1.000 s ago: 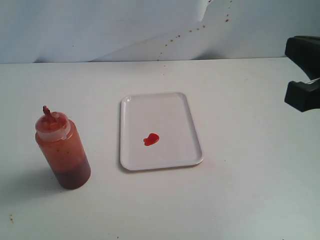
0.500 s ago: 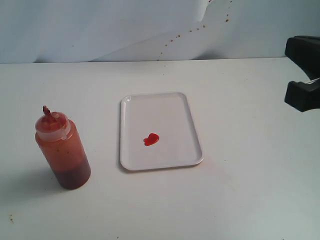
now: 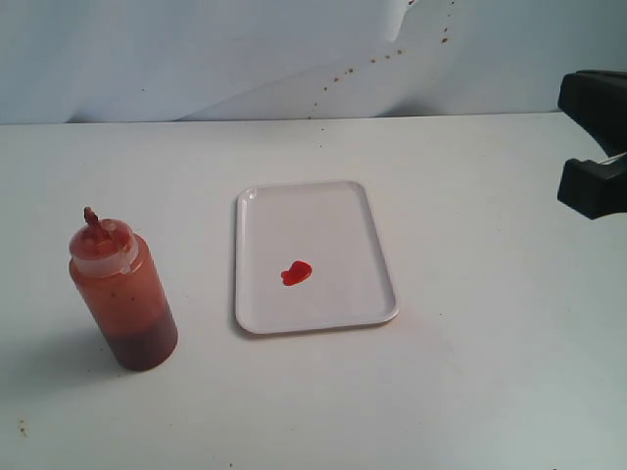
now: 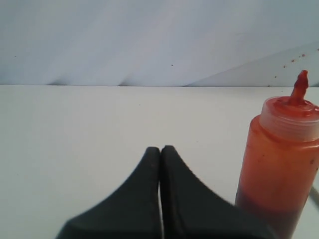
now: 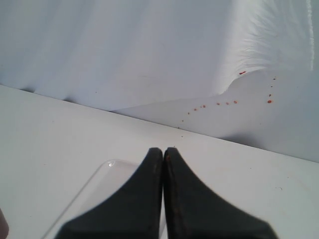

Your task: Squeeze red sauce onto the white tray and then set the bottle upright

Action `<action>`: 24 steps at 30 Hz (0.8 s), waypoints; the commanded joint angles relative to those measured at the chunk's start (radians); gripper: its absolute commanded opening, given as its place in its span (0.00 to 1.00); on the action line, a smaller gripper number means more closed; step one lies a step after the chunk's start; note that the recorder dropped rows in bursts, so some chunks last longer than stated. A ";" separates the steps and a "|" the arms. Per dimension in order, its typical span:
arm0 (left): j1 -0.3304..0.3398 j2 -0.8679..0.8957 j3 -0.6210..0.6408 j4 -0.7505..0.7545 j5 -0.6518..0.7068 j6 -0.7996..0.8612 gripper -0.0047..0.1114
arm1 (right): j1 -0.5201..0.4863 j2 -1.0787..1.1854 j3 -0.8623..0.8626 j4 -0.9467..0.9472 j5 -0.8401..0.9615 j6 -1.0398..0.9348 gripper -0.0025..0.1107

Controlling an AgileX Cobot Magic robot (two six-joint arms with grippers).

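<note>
The bottle (image 3: 122,290) stands upright on the table at the left, its red nozzle pointing up; it also shows in the left wrist view as the bottle (image 4: 279,164). The white tray (image 3: 333,215) lies flat in the middle with a small heart-shaped blob of red sauce (image 3: 296,273) on it. My left gripper (image 4: 160,149) is shut with nothing in it and sits apart from the bottle. My right gripper (image 5: 163,151) is shut and empty, high up and well to the right of the tray (image 5: 99,184). Black parts of the right arm (image 3: 596,147) show at the right edge.
A white backdrop sheet (image 3: 294,49) with tiny reddish-brown specks (image 3: 377,61) rises behind the table. The white tabletop (image 3: 490,372) stretches around the tray and bottle.
</note>
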 commanded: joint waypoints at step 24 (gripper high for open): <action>-0.017 -0.003 0.005 -0.001 0.035 0.003 0.04 | -0.002 -0.003 0.003 0.005 0.002 -0.002 0.02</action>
